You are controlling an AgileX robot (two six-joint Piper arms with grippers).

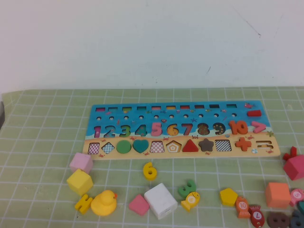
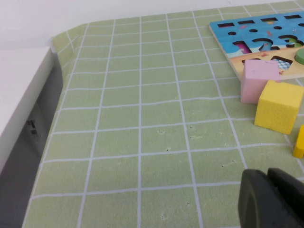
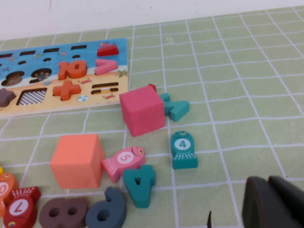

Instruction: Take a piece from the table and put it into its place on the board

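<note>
6 (image 1: 149, 170): yellow, lies flat on the surface (image 1: 42, 142) just in front of the board's (image 1: 180, 129) near edge, toward the middle.
Around it: white cube (image 1: 161, 200) and pink tile (image 1: 138, 204) nearer the front edge; green 3 (image 1: 187, 188) beside a yellow fish (image 1: 190, 200); pink cube (image 1: 81, 163), yellow cube (image 1: 79, 182) and duck (image 1: 104, 203) to the left.
Way: open mat between 6 and board.
Left pincer (image 2: 268, 199): clenched, empty, over the mat near the left edge.
Right pincer (image 3: 270, 202): near the right edge by loose pieces; clenched, empty.
</note>
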